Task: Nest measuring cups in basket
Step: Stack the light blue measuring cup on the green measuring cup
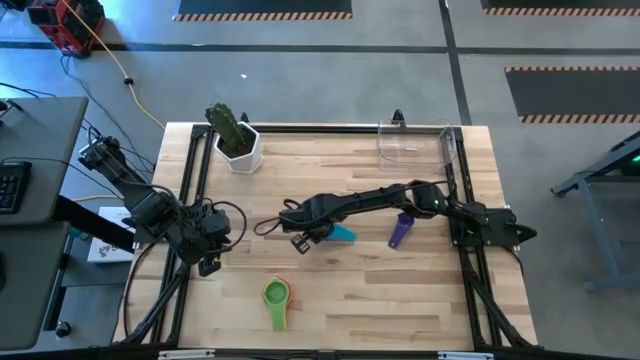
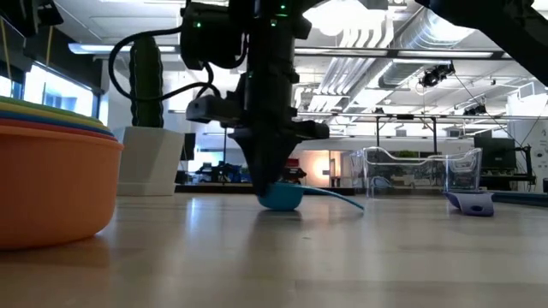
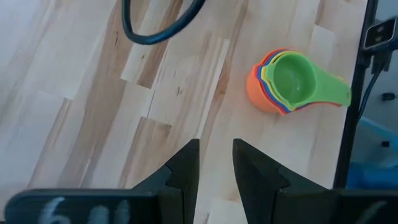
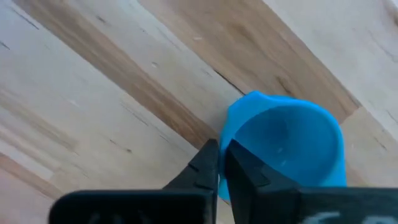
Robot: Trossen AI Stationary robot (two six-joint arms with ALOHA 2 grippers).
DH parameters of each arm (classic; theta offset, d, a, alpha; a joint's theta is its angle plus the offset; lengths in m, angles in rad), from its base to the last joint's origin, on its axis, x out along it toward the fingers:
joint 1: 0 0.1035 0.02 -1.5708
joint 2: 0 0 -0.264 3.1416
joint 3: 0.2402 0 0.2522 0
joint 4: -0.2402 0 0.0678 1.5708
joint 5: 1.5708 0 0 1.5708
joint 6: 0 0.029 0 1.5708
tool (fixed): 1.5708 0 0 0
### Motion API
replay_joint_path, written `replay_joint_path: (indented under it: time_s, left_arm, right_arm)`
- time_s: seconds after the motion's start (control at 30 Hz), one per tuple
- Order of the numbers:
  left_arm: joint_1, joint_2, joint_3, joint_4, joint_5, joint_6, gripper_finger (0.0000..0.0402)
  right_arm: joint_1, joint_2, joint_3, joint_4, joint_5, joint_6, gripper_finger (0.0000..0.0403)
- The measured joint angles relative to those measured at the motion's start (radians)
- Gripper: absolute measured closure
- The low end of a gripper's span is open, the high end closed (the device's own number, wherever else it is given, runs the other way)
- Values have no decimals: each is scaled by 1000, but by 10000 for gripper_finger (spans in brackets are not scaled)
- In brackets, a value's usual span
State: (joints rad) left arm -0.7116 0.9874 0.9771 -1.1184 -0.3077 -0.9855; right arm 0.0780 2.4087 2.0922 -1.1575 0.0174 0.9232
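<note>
Now right tool [image 4: 219,167] clamped on teal cup [image 4: 286,146].

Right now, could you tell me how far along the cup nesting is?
Done: several cups sit nested in a stack topped by the green one. In hand: the right gripper is shut on the rim of the teal cup. Left: the purple cup lies loose, and the basket holds none.

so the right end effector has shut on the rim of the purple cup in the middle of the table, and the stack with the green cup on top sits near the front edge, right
Not quite: the right end effector has shut on the rim of the blue cup, as the right wrist view shows. The purple cup lies untouched off to its side in the high view. The rest holds: the stack with the green cup on top sits near the front edge.
</note>
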Motion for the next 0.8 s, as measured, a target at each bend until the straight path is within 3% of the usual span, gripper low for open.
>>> replay_joint_path:
  time_s: [0.3,0.6,0.8]
  left_arm:
    - [-1,0,0,-109,41,136,314]
    - [-3,0,0,-180,28,250,314]
    - [-3,-1,0,-180,27,346,314]
  right_arm:
    - [34,0,40,3,-54,277,398]
    - [117,-1,254,-28,35,583,401]
    - [188,-16,257,83,28,793,402]
